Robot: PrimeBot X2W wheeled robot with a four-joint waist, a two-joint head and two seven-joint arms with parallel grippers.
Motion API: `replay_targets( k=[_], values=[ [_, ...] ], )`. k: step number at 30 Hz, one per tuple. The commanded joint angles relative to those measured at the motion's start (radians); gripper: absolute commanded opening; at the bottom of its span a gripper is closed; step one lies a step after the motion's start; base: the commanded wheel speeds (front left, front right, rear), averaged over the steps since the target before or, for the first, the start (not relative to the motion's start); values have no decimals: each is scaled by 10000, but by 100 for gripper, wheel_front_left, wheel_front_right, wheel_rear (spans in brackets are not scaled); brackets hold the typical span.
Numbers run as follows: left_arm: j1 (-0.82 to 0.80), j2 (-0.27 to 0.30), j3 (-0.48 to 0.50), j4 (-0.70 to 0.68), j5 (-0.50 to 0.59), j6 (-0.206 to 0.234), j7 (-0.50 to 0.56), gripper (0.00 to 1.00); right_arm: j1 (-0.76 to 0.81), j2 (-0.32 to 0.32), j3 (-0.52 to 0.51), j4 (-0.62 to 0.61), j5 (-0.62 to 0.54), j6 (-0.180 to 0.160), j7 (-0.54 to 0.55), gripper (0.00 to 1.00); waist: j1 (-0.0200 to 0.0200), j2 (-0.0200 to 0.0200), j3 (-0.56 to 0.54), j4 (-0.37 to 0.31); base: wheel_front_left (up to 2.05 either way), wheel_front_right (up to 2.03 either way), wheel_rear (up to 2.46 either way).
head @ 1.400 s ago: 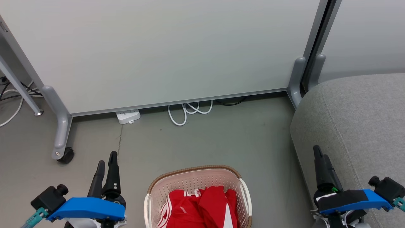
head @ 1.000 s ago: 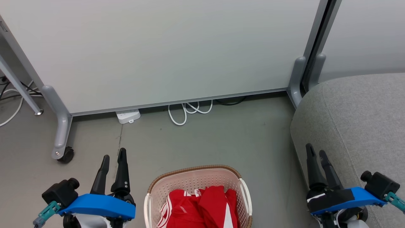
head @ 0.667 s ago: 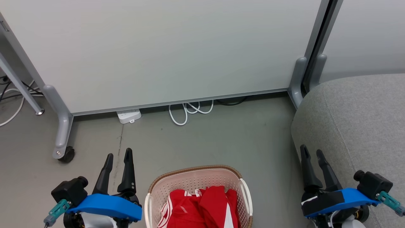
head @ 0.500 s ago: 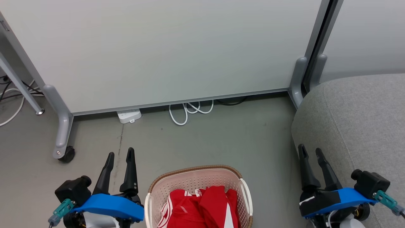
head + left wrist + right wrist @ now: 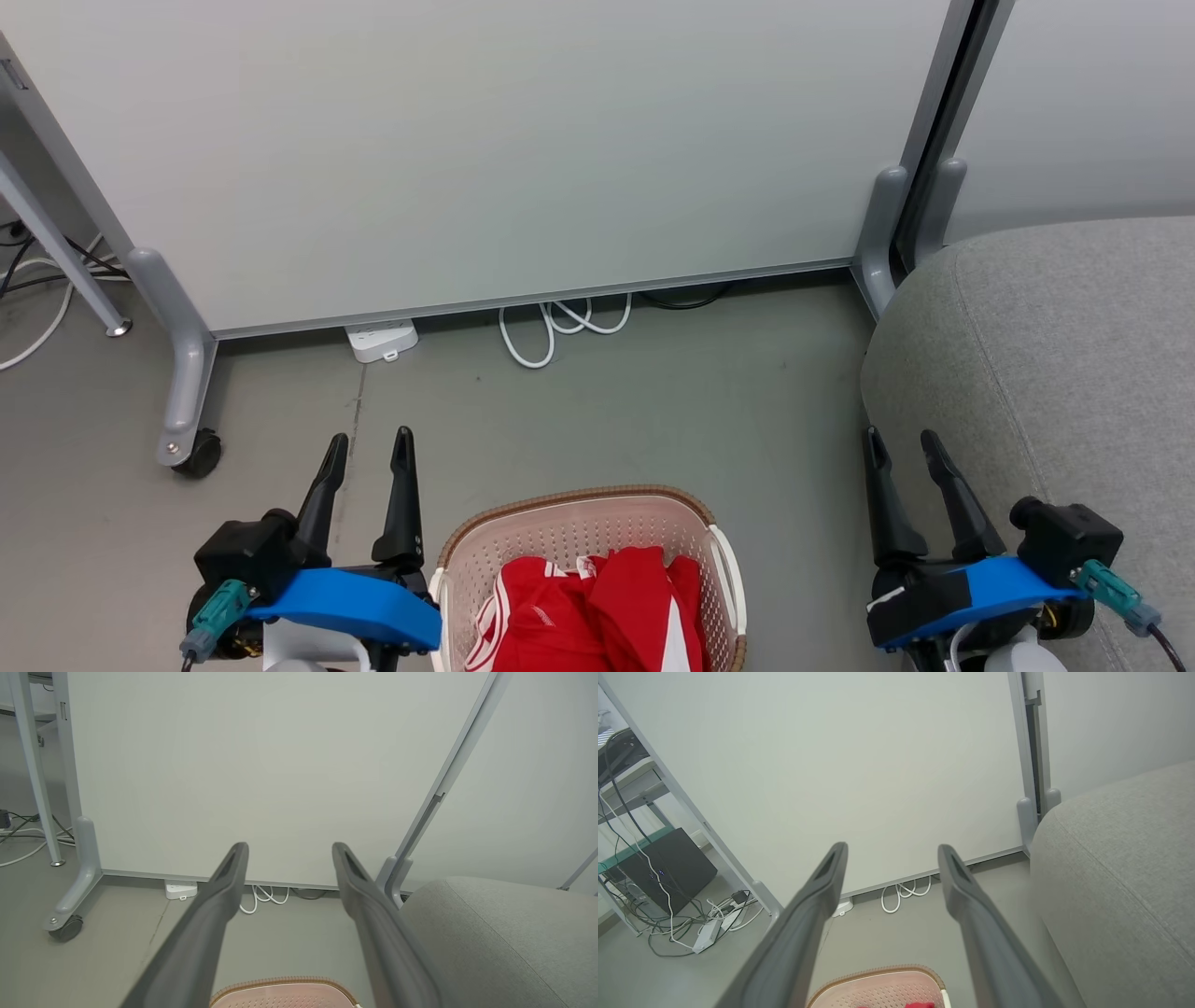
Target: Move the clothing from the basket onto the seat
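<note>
The cream basket [image 5: 579,527] with its brown woven-look rim stands on the floor at the bottom middle of the head view. Red clothing [image 5: 597,611] with white stripes lies bunched inside it. The basket's far rim [image 5: 280,982] peeks in at the bottom of the left wrist view, and the rim [image 5: 878,973] with a scrap of red clothing [image 5: 920,1005] in the right wrist view. The grey seat [image 5: 1055,364] rises at the right. My left gripper [image 5: 370,446] is open just left of the basket. My right gripper [image 5: 902,442] is open between basket and seat, holding nothing.
A pale partition panel [image 5: 485,149] on grey wheeled legs [image 5: 182,411] closes off the back. A white power strip [image 5: 380,340] and looped white cable [image 5: 555,331] lie at its foot. More cables and a black box [image 5: 668,868] sit far left.
Both grippers have turned: their fingers only looked nearly together in the earliest frame and were already open. Both arms have drifted inward toward the basket. The basket and clothing have not moved.
</note>
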Motion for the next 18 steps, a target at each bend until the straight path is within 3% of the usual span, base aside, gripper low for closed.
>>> replay_targets(
  k=[1, 18],
  values=[
    [-167, 63, -86, -40, 258, 34, -94, 100, -220, 20, 52, -13, -318, 20, -102, 100, 0, -1, 3, 2, 0, 0, 0],
    [-253, 79, -426, 54, 1606, 118, -457, 100, -203, 51, 163, 100, -1858, 21, -466, 100, 0, -1, 10, 38, 0, 0, 0]
  ],
)
